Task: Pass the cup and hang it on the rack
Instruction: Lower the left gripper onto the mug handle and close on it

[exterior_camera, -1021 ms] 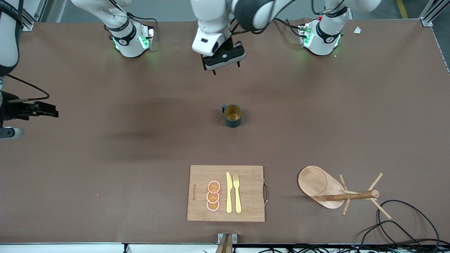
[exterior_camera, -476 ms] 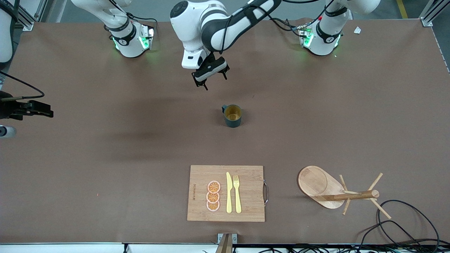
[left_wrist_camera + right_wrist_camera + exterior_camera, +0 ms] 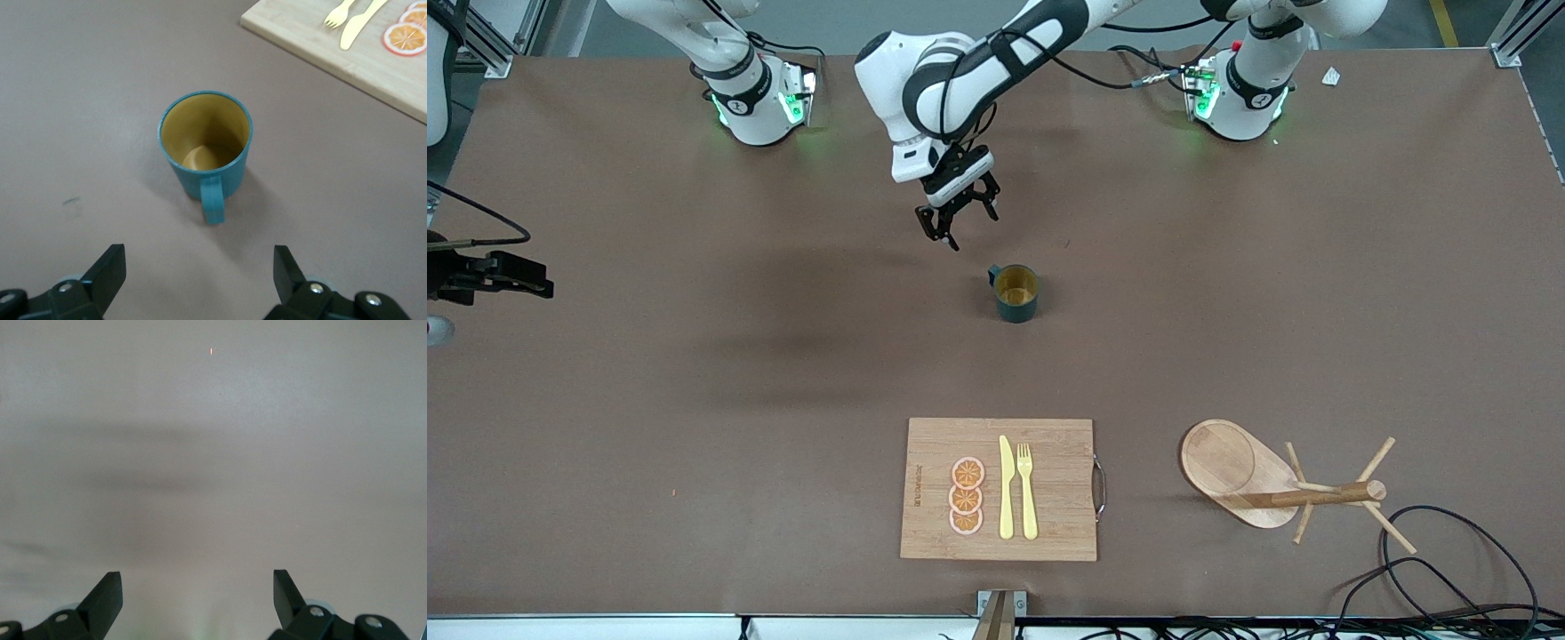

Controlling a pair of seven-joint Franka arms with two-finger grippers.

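The dark teal cup (image 3: 1016, 293) stands upright in the middle of the table, its mustard inside showing. In the left wrist view the cup (image 3: 207, 143) turns its handle toward my left gripper. My left gripper (image 3: 960, 227) is open and empty, low over the table beside the cup, toward the robots' bases; its fingers (image 3: 110, 267) are apart from the cup. The wooden rack (image 3: 1280, 484) stands near the front edge toward the left arm's end. My right gripper (image 3: 534, 276) is open and empty over bare table at the right arm's end (image 3: 197, 580).
A bamboo cutting board (image 3: 1000, 489) with a yellow knife, a fork and orange slices lies near the front edge, nearer the camera than the cup; its corner shows in the left wrist view (image 3: 340, 53). Black cables (image 3: 1449, 569) loop beside the rack.
My left gripper has come down and moved toward the cup. My right gripper has drifted a little farther toward the table's edge at the right arm's end. The cup has not moved.
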